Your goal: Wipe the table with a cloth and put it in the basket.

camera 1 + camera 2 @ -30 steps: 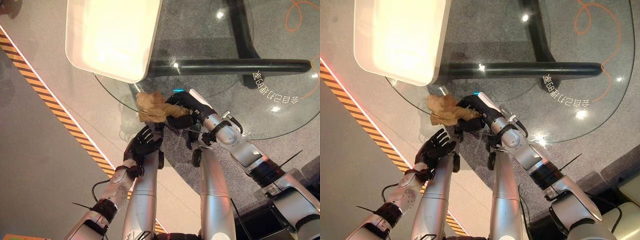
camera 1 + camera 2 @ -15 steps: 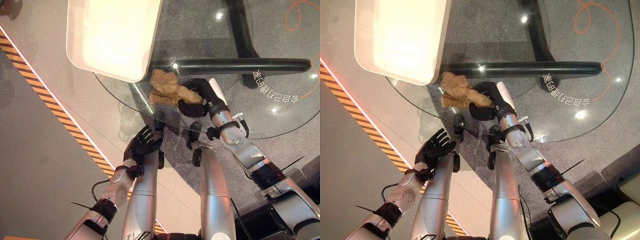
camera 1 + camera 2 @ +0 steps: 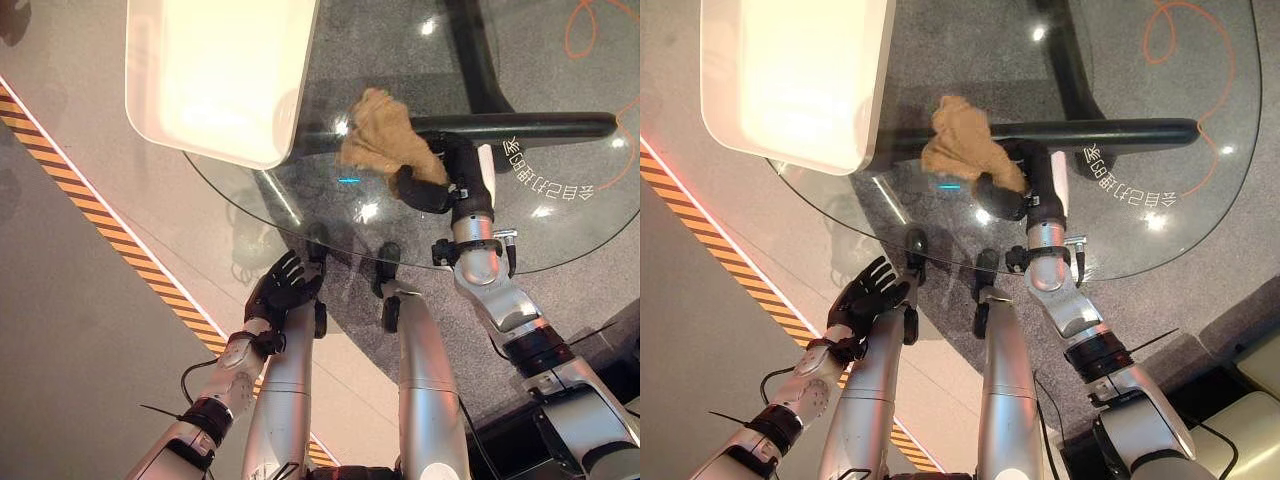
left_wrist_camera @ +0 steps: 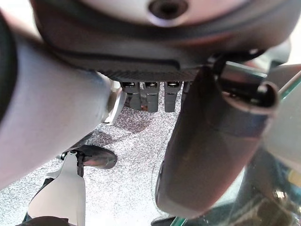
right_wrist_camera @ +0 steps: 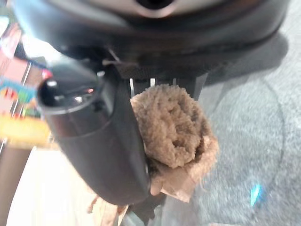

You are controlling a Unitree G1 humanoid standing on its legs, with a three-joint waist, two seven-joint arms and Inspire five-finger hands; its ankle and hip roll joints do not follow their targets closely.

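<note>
Wiping is the step in hand: your right hand has its fingers and thumb curled round the tan cloth, which sits bunched on the glass table just right of the white basket. Keep the cloth pressed flat to the glass as you sweep, so that it drags rather than skips. Hold the wad firmly, since a loose flap hangs out past the thumb in the right wrist view. Mind the basket's near right corner, which lies close to your path. Cover the rest of the glass before you carry the cloth over. Your left hand hangs below the table's near edge, fingers spread and empty.
</note>
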